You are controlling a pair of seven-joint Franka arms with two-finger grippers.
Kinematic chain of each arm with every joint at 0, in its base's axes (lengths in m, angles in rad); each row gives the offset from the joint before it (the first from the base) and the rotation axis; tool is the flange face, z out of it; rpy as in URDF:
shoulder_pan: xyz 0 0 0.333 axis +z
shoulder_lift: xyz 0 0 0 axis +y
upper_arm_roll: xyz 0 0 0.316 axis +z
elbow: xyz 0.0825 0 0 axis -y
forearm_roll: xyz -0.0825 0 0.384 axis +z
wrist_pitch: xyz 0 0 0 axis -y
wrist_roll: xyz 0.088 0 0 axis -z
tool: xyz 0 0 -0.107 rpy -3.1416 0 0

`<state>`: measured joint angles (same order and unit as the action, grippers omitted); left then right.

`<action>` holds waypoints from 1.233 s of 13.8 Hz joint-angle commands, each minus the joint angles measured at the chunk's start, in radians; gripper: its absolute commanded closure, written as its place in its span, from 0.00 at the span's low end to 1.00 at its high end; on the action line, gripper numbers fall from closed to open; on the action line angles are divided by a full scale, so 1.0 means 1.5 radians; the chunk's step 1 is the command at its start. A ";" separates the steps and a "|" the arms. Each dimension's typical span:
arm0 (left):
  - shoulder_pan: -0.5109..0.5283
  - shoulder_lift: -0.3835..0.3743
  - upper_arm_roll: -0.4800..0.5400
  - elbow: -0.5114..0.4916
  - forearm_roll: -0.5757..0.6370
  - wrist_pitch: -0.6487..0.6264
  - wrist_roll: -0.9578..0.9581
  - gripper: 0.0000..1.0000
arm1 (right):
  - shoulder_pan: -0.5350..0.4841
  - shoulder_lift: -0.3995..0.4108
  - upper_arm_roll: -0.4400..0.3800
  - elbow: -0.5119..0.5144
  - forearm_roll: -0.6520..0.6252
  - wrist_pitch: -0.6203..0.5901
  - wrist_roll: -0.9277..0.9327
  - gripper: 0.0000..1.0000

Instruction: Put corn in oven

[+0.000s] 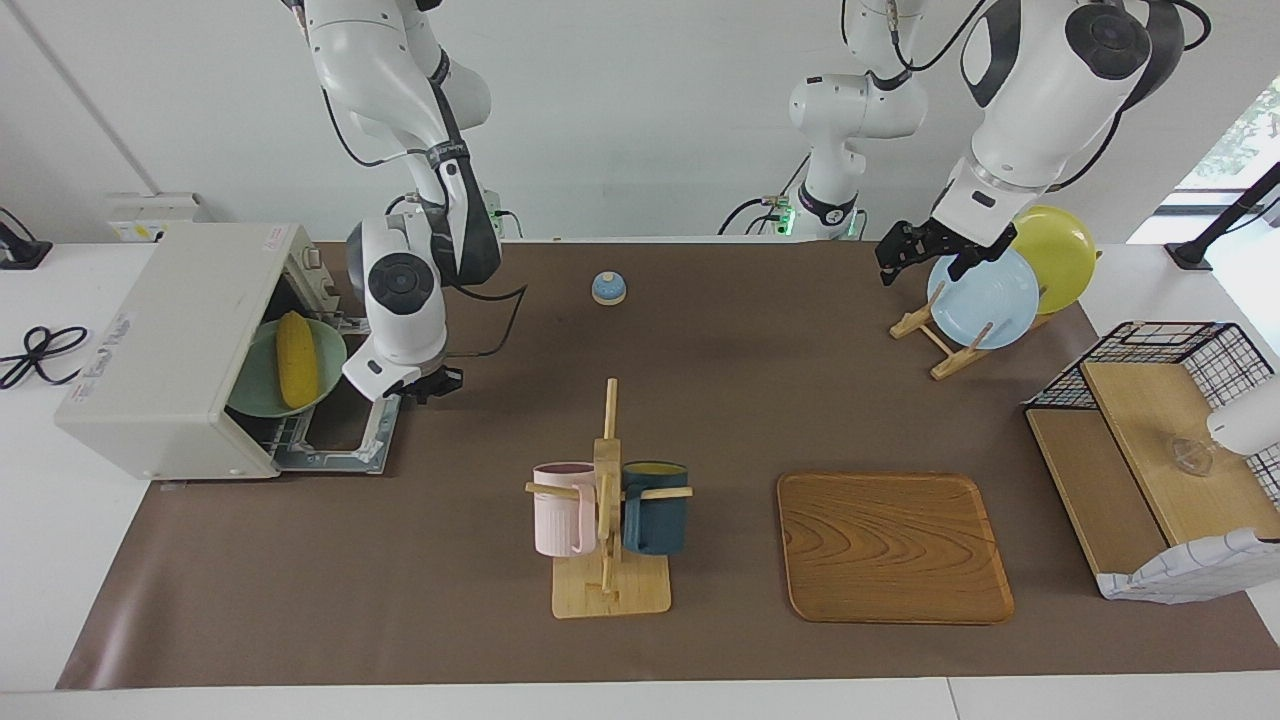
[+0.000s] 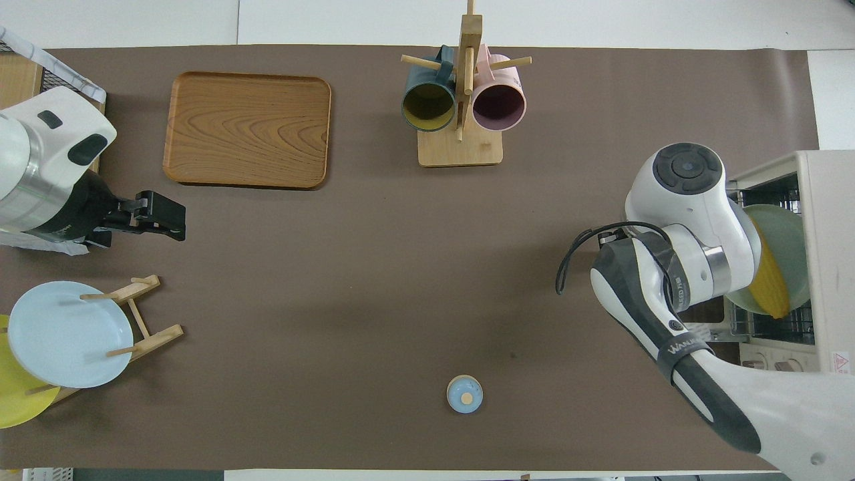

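Observation:
The corn (image 1: 295,358) lies on a pale green plate (image 1: 258,385) on the wire rack inside the off-white oven (image 1: 160,350), at the right arm's end of the table. The oven door (image 1: 345,432) is dropped open onto the table. In the overhead view the corn (image 2: 768,284) and the plate (image 2: 783,230) show in the oven (image 2: 829,220) mouth. My right gripper (image 1: 432,384) holds nothing and hangs just outside the oven, over the edge of the open door. My left gripper (image 1: 903,252) waits by the plate rack; it also shows in the overhead view (image 2: 162,217).
A mug rack (image 1: 608,520) with a pink and a dark blue mug stands mid-table, a wooden tray (image 1: 893,547) beside it. A small blue bell (image 1: 608,288) lies near the robots. A plate rack (image 1: 985,300) with blue and yellow plates and a wire shelf (image 1: 1160,450) are at the left arm's end.

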<state>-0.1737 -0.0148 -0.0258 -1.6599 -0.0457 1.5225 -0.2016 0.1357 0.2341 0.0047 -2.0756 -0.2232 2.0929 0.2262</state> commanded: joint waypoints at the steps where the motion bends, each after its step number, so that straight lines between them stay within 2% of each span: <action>1: 0.008 -0.009 -0.003 -0.004 -0.007 0.003 0.002 0.00 | -0.022 -0.014 0.004 -0.035 0.003 0.029 -0.003 1.00; 5: 0.017 -0.007 -0.007 -0.004 -0.008 0.004 0.002 0.00 | -0.021 -0.016 0.003 -0.035 -0.040 -0.002 -0.007 1.00; 7: 0.018 -0.007 -0.008 -0.004 -0.008 0.004 0.002 0.00 | -0.022 -0.017 0.003 -0.026 -0.090 -0.029 -0.010 1.00; 10: 0.018 -0.007 -0.008 -0.003 -0.008 0.004 0.002 0.00 | -0.022 -0.018 0.003 0.035 -0.104 -0.103 -0.064 1.00; 13: 0.018 -0.007 -0.008 -0.003 -0.008 0.004 0.002 0.00 | -0.053 -0.060 0.003 0.091 -0.095 -0.198 -0.176 1.00; 17: 0.016 -0.009 -0.007 -0.004 -0.008 0.004 0.006 0.00 | -0.101 -0.104 0.002 0.096 -0.083 -0.223 -0.268 1.00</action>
<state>-0.1636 -0.0151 -0.0282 -1.6586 -0.0457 1.5229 -0.2016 0.0274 0.0775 0.0130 -1.9312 -0.3290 1.7365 -0.1085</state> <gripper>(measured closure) 0.000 0.991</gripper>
